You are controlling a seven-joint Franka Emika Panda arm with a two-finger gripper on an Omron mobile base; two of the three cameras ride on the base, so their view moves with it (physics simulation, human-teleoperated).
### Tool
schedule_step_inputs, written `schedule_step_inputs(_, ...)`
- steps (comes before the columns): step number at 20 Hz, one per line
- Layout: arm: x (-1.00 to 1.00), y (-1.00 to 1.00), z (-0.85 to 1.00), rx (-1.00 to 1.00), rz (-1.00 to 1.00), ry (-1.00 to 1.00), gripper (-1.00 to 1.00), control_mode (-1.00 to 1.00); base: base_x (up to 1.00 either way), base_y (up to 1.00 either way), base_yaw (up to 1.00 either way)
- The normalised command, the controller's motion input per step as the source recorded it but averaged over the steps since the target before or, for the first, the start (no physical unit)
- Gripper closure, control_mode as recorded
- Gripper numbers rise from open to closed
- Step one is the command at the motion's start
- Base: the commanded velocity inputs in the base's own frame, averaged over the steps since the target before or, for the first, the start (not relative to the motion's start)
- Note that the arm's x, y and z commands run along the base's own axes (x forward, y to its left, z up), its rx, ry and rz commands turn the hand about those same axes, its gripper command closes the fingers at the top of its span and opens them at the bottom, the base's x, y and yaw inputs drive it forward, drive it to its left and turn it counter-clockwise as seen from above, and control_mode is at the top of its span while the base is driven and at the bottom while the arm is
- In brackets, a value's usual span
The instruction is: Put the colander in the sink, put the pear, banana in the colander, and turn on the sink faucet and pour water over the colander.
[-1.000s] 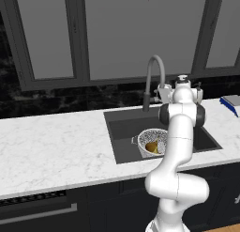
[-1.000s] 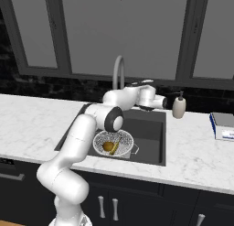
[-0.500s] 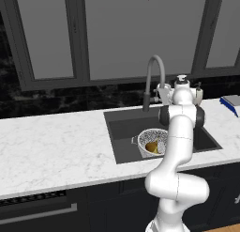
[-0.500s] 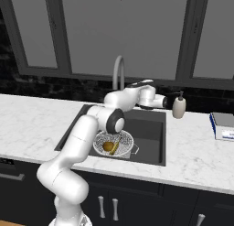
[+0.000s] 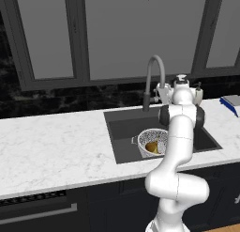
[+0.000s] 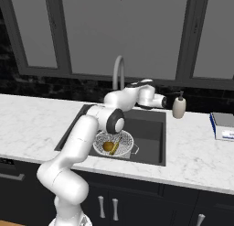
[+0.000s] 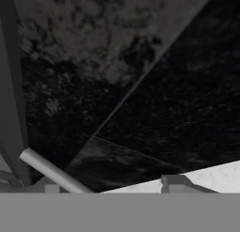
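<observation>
The colander [image 5: 149, 136] [image 6: 123, 139] stands in the dark sink [image 5: 126, 127] [image 6: 147, 129], toward its front. Inside it lie the golden-brown pear [image 5: 151, 147] [image 6: 108, 146] and the yellow banana [image 6: 115, 147]. The grey gooseneck sink faucet [image 5: 155, 69] [image 6: 118, 74] rises behind the basin; no water shows. My gripper [image 6: 164, 102] [image 7: 112, 189] is held high at the back of the sink, to the right of the faucet. It faces the black backsplash, open, fingertips [image 7: 174, 183] well apart. A pale grey bar [image 7: 49, 170] slants past the left fingertip.
A white soap bottle [image 6: 179, 106] [image 5: 198, 93] stands on the counter just right of my hand. A blue and white book [image 6: 222, 125] [image 5: 232, 102] lies farther right. Marble counter [image 5: 56, 142] stretches left of the sink, wall cabinets above.
</observation>
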Motion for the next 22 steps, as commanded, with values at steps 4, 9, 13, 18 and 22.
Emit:
schedule_step_inputs(4,0.0,-0.34,0.0,0.0,-0.12,0.0,1.0,-1.0,0.0,0.0,0.0)
schedule_step_inputs(9,0.0,-0.61,0.0,0.0,-0.15,0.0,1.0,-1.0,0.0,0.0,0.0)
schedule_step_inputs(13,0.0,-0.74,0.0,0.0,-0.16,0.0,1.0,-1.0,0.0,0.0,0.0)
schedule_step_inputs(18,0.0,-0.81,0.0,0.0,-0.15,0.0,1.0,-1.0,0.0,0.0,0.0)
schedule_step_inputs(22,-0.07,-0.84,0.0,0.0,-0.13,0.0,1.0,-1.0,0.0,0.0,0.0)
